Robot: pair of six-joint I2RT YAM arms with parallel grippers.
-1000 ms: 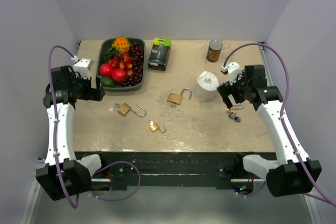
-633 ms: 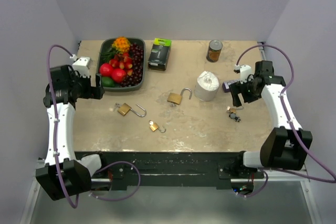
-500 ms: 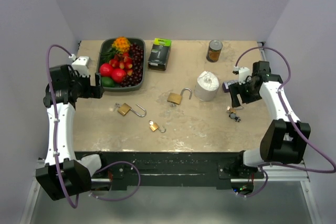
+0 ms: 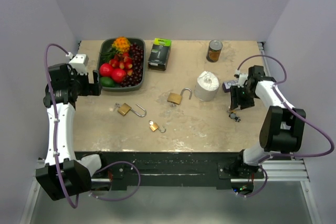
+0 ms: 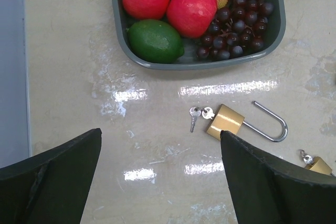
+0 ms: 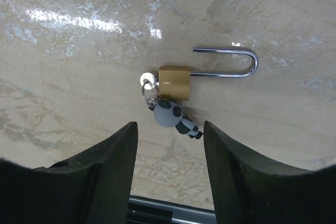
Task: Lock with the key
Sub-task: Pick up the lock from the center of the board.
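Observation:
Four brass padlocks with open shackles lie on the beige table. One padlock [image 6: 175,81] lies just ahead of my right gripper [image 6: 170,182], with a key [image 6: 147,81] in its body and a panda keychain [image 6: 170,114] on the ring. The right jaws stand partly apart above the table with nothing between them. In the top view this padlock [image 4: 233,113] sits near the right edge, below the right gripper [image 4: 239,98]. My left gripper [image 4: 97,84] hangs wide open; ahead of it lies a padlock [image 5: 226,121] with small keys [image 5: 198,114].
A grey fruit tray [image 4: 101,59] stands at the back left, a black box [image 4: 159,53] beside it. A can [image 4: 214,51] and a white paper roll [image 4: 207,86] are at the back right. Two more padlocks [image 4: 175,98] [image 4: 154,126] lie mid-table.
My right arm has come down toward the table and its jaws have narrowed. The left gripper has shifted slightly up. The padlocks have not moved.

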